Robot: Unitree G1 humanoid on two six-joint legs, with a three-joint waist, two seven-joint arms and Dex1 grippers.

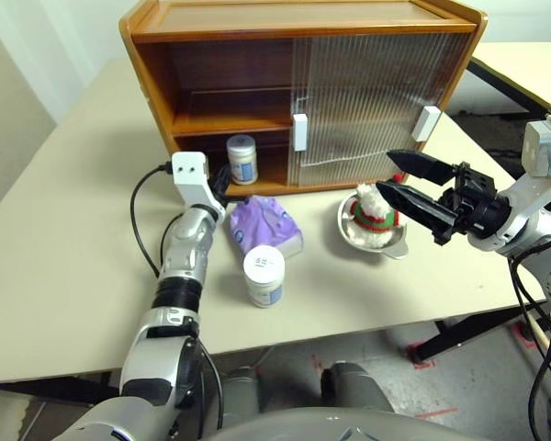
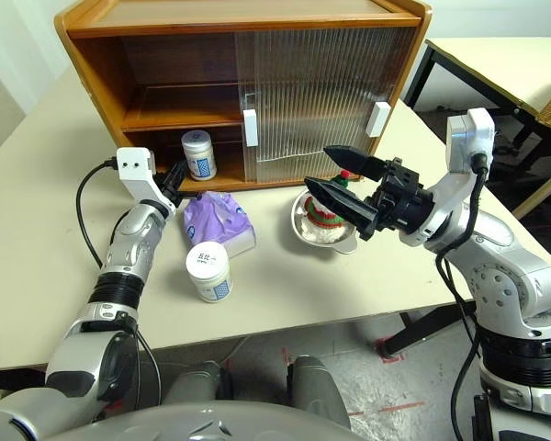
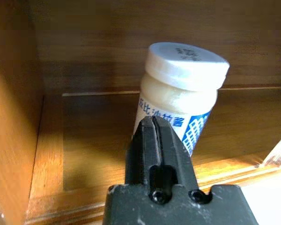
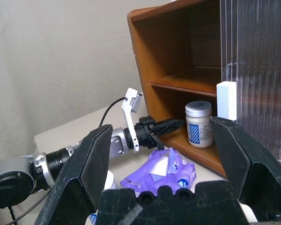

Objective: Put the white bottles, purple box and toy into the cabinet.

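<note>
The cabinet [image 1: 303, 32] stands at the back of the table, its left half open. One white bottle [image 1: 242, 159] stands upright in the lower compartment. My left gripper [image 3: 153, 123] is shut and empty, level, just in front of that bottle and apart from it. A second white bottle [image 1: 264, 275] stands on the table near the front, next to the purple box [image 1: 262, 225]. The toy [image 1: 375, 216] sits in a metal bowl [image 1: 392, 244] on the right. My right gripper [image 1: 386, 173] hangs open above and just right of the toy, holding nothing.
Both ribbed sliding doors [image 1: 367, 92] cover the cabinet's right half. The upper shelf [image 1: 230, 119] on the open side is bare. A black cable [image 1: 142, 216] loops over the table left of my left arm. A second table [image 1: 523, 64] stands at the far right.
</note>
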